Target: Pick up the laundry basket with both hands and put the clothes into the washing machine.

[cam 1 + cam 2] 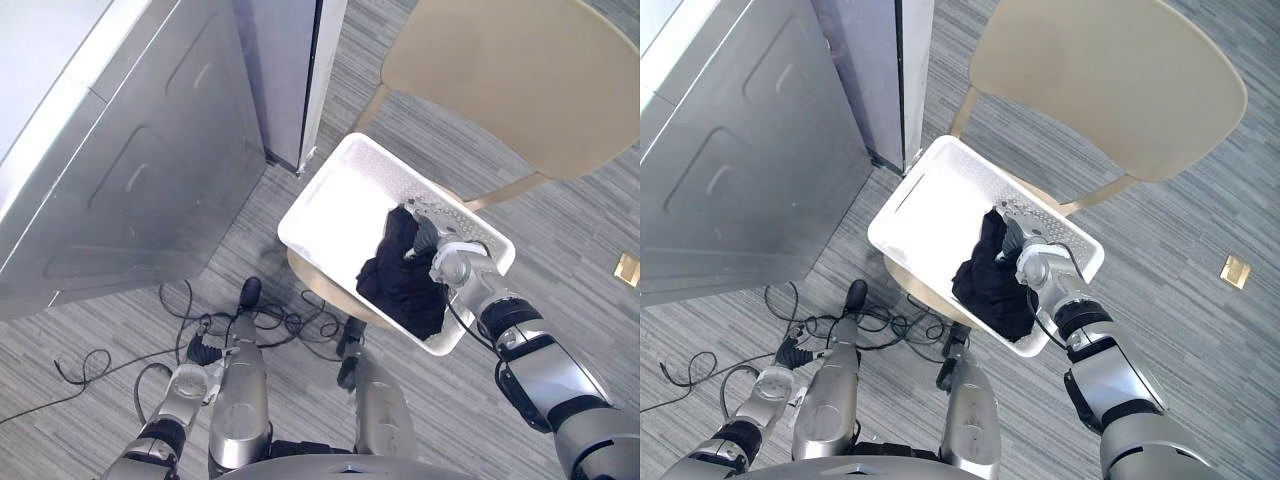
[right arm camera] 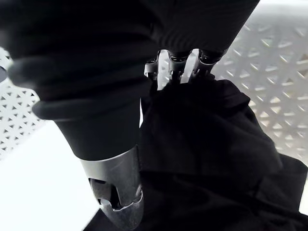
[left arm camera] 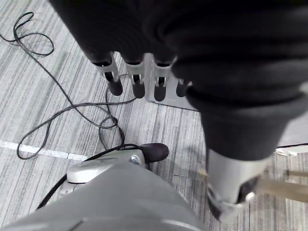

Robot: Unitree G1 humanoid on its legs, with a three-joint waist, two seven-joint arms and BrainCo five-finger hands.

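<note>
Low at the left, the left hand [image 1: 188, 380] hangs relaxed and empty, well apart from the laundry basket [image 1: 345, 205]. Beside it, the washing machine [image 1: 130, 170] stands close to the basket's left corner, leaving little swing room there; open floor lies to the right. Dark clothes [image 1: 405, 285] lie in the basket on the beige chair [image 1: 510, 70]. On them rests the right hand [image 1: 450, 262]; whether it grips I cannot tell. A one-sided pull would likely tip the basket off the seat.

Laundry room, with washing machine [image 1: 130, 170] and basket [image 1: 335, 205].
</note>
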